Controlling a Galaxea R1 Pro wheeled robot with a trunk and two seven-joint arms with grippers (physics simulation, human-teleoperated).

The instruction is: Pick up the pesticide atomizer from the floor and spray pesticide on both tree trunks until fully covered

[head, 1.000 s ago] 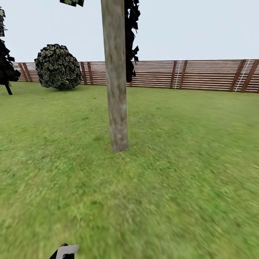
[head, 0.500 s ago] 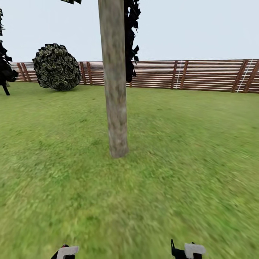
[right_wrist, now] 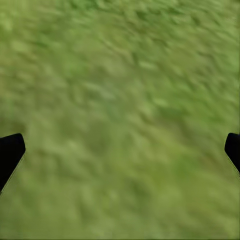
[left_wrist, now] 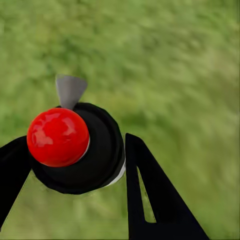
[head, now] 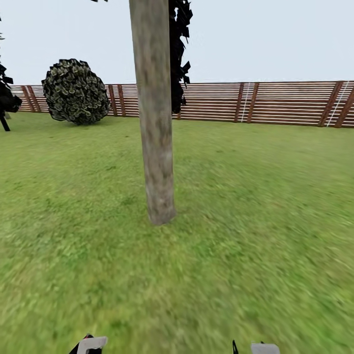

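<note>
One tree trunk [head: 156, 147], thick, grey-brown and mottled, rises from the garden lawn [head: 255, 221] straight ahead of me in the head view. The pesticide atomizer [left_wrist: 95, 165] has a black round cap, a glossy red knob [left_wrist: 58, 136] and a grey nozzle [left_wrist: 70, 90]. My left gripper [left_wrist: 72, 160] is shut on it, one black finger on each side. The left gripper [head: 88, 345] also peeks in at the head view's bottom edge. My right gripper [right_wrist: 120, 150] is open over bare grass, and it shows low in the head view [head: 258, 348].
A brown slatted fence [head: 275, 103] closes the lawn at the back. A round bush [head: 75, 91] stands at the back left. A narrow black-leaved tree [head: 178, 59] stands behind the trunk, another dark one [head: 6, 101] at the far left.
The whole head view has shifted: the trunk looks bigger and its base sits lower in the picture. The right gripper came into view at the bottom edge.
</note>
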